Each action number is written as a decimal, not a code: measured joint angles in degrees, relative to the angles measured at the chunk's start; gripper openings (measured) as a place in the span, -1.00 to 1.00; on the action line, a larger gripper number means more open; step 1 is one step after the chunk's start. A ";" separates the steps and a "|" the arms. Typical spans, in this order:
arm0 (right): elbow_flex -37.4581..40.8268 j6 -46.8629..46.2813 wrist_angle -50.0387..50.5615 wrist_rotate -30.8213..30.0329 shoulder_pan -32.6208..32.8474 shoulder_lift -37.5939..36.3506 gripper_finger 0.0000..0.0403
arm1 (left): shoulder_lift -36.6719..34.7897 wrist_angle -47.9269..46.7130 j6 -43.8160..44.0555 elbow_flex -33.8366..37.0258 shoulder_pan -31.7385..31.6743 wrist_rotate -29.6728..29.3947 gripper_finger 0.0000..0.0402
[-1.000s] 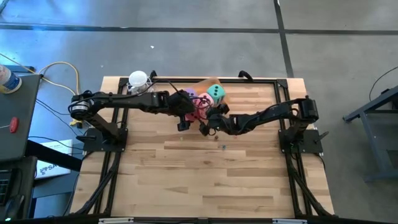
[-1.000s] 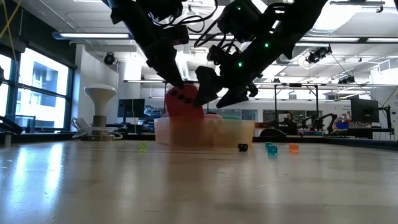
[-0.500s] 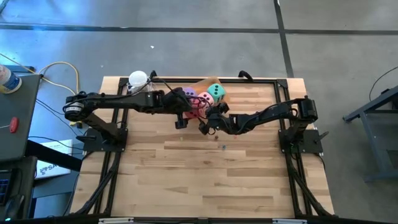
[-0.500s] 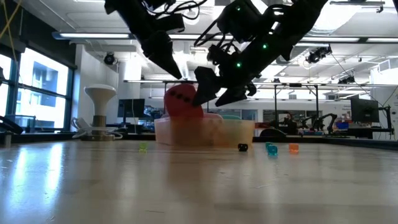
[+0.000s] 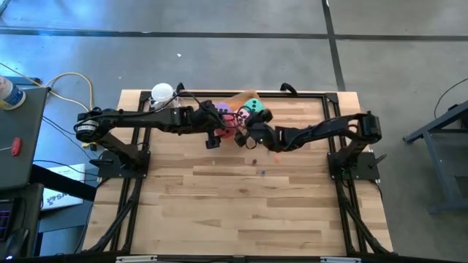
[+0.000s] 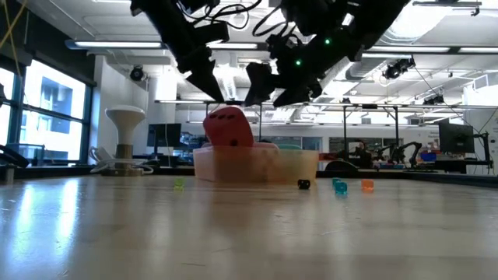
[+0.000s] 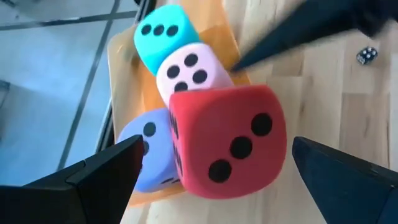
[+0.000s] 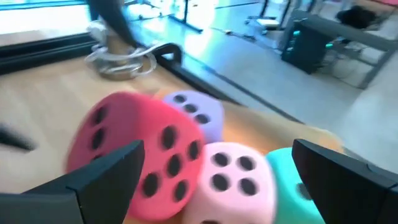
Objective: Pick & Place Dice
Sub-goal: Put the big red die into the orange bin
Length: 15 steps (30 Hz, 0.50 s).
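Note:
Four dice lie in a shallow translucent orange tray [image 7: 227, 37] at the table's far middle. They are teal [image 7: 161, 28], pink [image 7: 189, 71], purple [image 7: 146, 152] and red [image 7: 227, 140]. The red die [image 6: 228, 128] sits tilted at the tray's near side, leaning on the purple and pink dice. My left gripper [image 5: 214, 137] hangs open just above and left of the red die. My right gripper [image 5: 245, 139] hangs open just above and right of it. In both wrist views the fingers stand wide apart with nothing between them.
Several tiny coloured dice lie on the wood near the tray: green [image 6: 180, 183], black [image 6: 303, 184], teal [image 6: 339, 186] and orange [image 6: 366, 185]. A white stand [image 5: 162, 93] sits at the far left corner. The near half of the table [image 5: 241, 212] is bare wood.
My left gripper has risen off the red die and tipped a little, staying open. My right gripper has then lifted and moved a little toward the far edge, also open. The red die stays tilted at the tray's near side.

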<state>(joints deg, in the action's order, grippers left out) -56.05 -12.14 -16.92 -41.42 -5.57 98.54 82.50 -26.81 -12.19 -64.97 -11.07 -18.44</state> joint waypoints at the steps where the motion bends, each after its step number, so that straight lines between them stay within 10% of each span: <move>1: 0.00 0.00 0.02 -0.41 -0.48 -0.18 0.98 | -0.02 -0.49 0.00 0.00 0.00 -0.03 0.99; 15: 0.00 3.47 -3.46 10.03 -0.84 -0.28 0.98 | -7.36 -6.03 0.34 0.04 0.02 -2.49 0.99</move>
<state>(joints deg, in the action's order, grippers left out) -56.05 -8.67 -20.38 -31.39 -6.42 98.26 75.14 -32.84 -11.84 -64.93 -11.05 -20.93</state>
